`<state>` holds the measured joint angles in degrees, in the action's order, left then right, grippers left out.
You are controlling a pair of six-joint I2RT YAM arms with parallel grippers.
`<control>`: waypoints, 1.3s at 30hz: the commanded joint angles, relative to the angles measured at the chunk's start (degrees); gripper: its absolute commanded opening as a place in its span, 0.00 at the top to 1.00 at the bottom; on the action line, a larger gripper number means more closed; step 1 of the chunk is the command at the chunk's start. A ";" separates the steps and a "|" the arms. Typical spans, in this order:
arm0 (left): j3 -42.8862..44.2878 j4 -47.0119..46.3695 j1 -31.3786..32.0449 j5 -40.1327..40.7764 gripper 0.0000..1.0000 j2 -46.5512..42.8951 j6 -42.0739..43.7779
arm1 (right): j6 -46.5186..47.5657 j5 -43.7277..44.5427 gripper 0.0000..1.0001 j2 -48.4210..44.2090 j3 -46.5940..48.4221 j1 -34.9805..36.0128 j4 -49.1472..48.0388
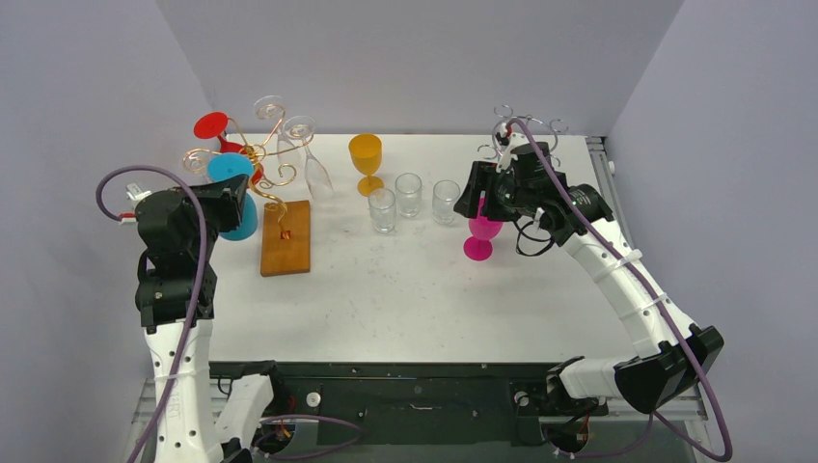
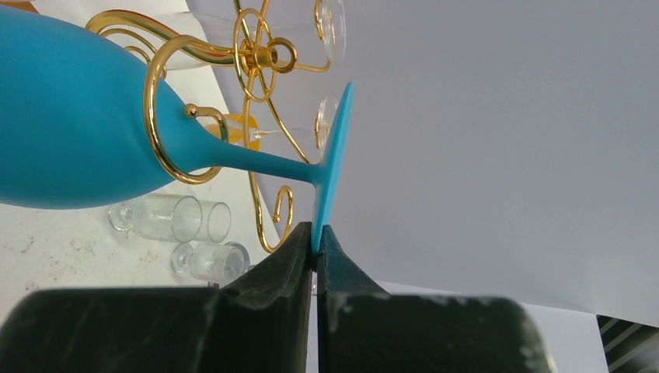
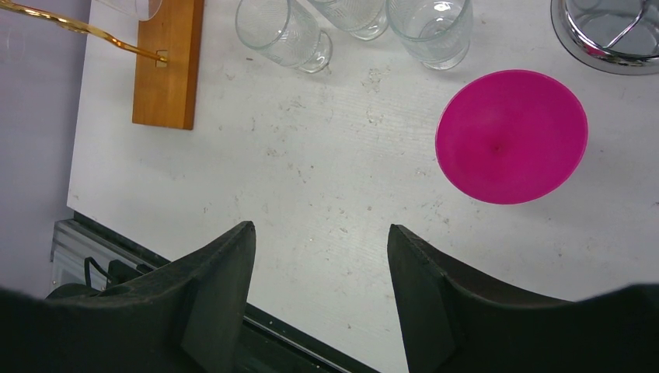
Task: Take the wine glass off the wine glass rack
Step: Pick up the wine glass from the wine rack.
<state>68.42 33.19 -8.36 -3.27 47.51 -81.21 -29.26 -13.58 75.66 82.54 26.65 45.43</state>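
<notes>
At the table's (image 1: 405, 299) far left, on the gold wire rack (image 2: 260, 54): one blue wine glass (image 2: 78, 116), stem passing through a wire loop, foot turned outward. Left gripper (image 2: 315, 237): fingers pinched tight on the rim of that foot. Same rack: one red glass (image 1: 212, 125) and clear glasses (image 1: 309, 154), on a wooden base (image 1: 286, 238). Mid-table: orange goblet (image 1: 366, 154); three clear tumblers (image 1: 409, 193) in a row. Far right: pink glass (image 3: 510, 136) standing on the table beside a silver rack (image 1: 516, 125). Right gripper (image 3: 320, 233): fingers spread, holding nothing (the pink glass lies off to one side of them).
</notes>
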 commanded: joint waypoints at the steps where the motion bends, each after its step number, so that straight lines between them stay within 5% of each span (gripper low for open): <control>1: 1.38 -3.04 -0.31 2.29 1.00 -1.72 -1.42 | 0.42 0.83 0.41 -0.80 -0.58 -0.11 -2.18; 39: -3.59 -11.27 -4.84 3.56 1.00 -0.75 -9.58 | 0.99 1.97 0.41 0.08 -1.27 0.06 -1.77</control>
<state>64.95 28.67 -12.14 1.28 46.26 -89.14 -29.12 -12.88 75.66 81.52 26.65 45.41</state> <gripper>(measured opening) 0.009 0.589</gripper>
